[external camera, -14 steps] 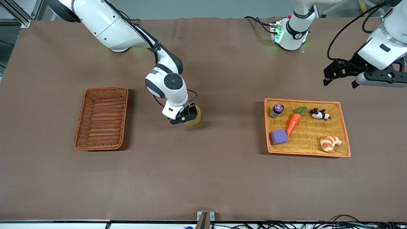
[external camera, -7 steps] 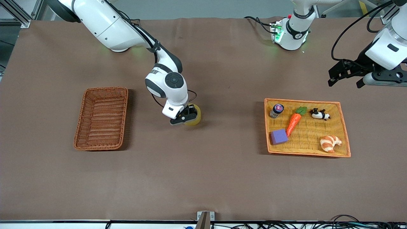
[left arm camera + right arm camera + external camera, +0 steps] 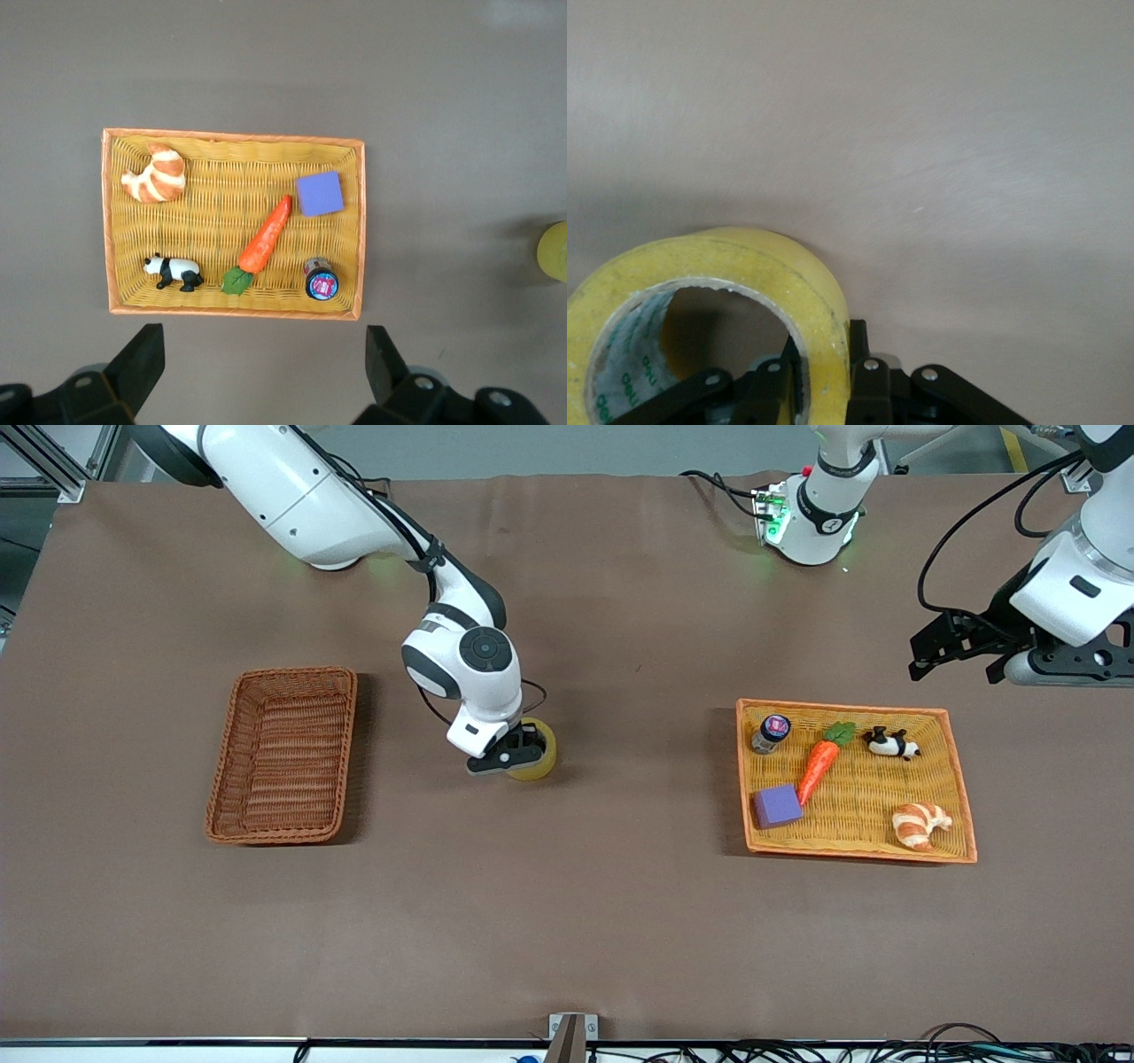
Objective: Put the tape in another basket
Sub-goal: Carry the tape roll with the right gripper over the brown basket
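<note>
Starting with the front view: right gripper [image 3: 518, 755] is down at mid-table, clamped on the tape [image 3: 535, 751] — the yellow roll sits between the two baskets, nearer the right arm's end than the orange tray [image 3: 955, 779]. Can't tell from here whether the roll touches the cloth. The reddish-brown basket [image 3: 283, 755] lies toward the right arm's end, nothing in it. Orange tray toward the left arm's end holds a small jar [image 3: 772, 732], carrot [image 3: 820, 763], toy panda [image 3: 890, 743], purple block [image 3: 778, 806] and croissant [image 3: 920, 825]. Left gripper [image 3: 957, 657] waits up in the air, over bare table just past the tray's corner on the arms' side.

Left wrist view: looking straight down on the tray [image 3: 359, 230], same five items inside. Both fingers [image 3: 137, 365] spread wide — released, nothing between them. Edge of the tape [image 3: 553, 252] just shows at the frame border, well apart from the tray.

Right wrist view: the fingers [image 3: 868, 376] pinch the tape's wall [image 3: 819, 301], one inside the ring and one outside. Roll lies flat, grey core [image 3: 629, 359] visible, brown tabletop [image 3: 966, 159] around it.
</note>
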`<control>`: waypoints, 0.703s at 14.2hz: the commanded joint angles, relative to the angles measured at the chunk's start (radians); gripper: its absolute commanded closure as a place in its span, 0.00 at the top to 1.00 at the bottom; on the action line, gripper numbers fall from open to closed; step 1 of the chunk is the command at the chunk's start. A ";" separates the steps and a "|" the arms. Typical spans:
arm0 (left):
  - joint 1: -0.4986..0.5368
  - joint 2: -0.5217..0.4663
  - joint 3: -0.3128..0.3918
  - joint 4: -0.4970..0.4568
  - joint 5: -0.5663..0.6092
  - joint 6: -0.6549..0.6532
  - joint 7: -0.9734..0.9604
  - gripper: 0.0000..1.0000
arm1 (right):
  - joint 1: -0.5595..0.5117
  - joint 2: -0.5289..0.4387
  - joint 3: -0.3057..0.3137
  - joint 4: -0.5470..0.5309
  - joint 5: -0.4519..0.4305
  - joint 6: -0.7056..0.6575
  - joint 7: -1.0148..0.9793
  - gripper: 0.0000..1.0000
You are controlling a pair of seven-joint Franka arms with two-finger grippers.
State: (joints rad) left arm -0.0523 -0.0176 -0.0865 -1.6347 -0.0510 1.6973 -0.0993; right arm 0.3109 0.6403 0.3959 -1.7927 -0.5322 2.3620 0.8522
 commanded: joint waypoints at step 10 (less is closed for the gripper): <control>0.003 0.028 -0.050 0.001 0.008 -0.021 -0.062 1.00 | -0.133 -0.433 -0.365 -0.031 0.359 -0.260 -0.638 0.00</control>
State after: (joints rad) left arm -0.0559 0.0124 -0.1160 -1.6238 -0.0510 1.6859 -0.1403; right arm 0.1821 0.2559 0.1223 -1.7708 -0.2400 2.0999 0.3838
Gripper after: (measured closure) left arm 0.000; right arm 0.789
